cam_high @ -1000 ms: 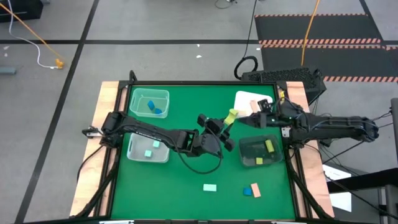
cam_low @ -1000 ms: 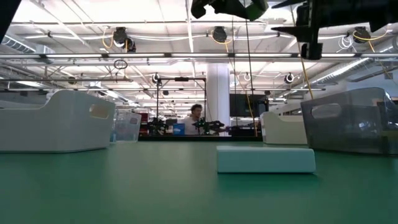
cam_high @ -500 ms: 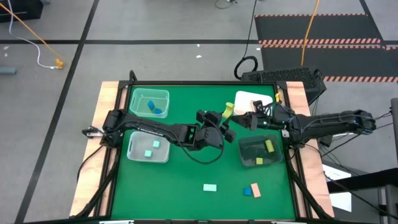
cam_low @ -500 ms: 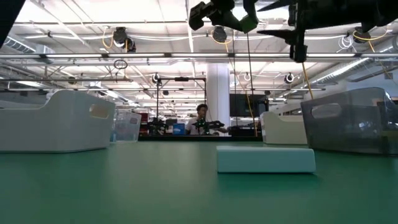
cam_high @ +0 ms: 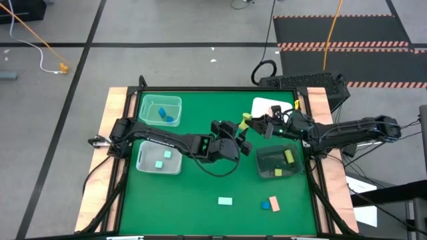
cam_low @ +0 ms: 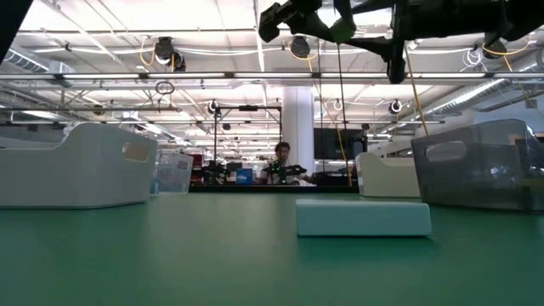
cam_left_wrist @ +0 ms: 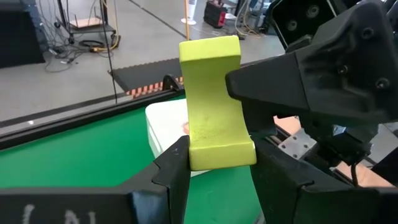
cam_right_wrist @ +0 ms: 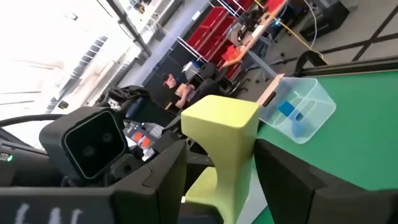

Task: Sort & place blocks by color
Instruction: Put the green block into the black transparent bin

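**Two claws meet on one yellow-green block**

Above the middle of the green tabletop (cam_high: 200, 180), the left claw (cam_high: 241, 128) pinches a yellow-green block (cam_high: 245, 120) by its lower end. The right claw (cam_high: 257, 124) reaches in from the other side, its fingers (cam_right_wrist: 168, 168) spread around the same block's upper end; I cannot tell whether they press it.

The block hangs in the air just beside the dark tray (cam_high: 263, 155), which holds two yellow-green pieces (cam_high: 288, 157). Farther from that tray, on the left arm's side, one clear tray (cam_high: 175, 101) holds blue blocks (cam_high: 165, 116) and another (cam_high: 141, 167) holds mint blocks (cam_high: 162, 159). A mint bar (cam_high: 225, 200), an orange block (cam_high: 273, 201) and a blue block (cam_high: 265, 205) lie loose on the tabletop near the front edge.
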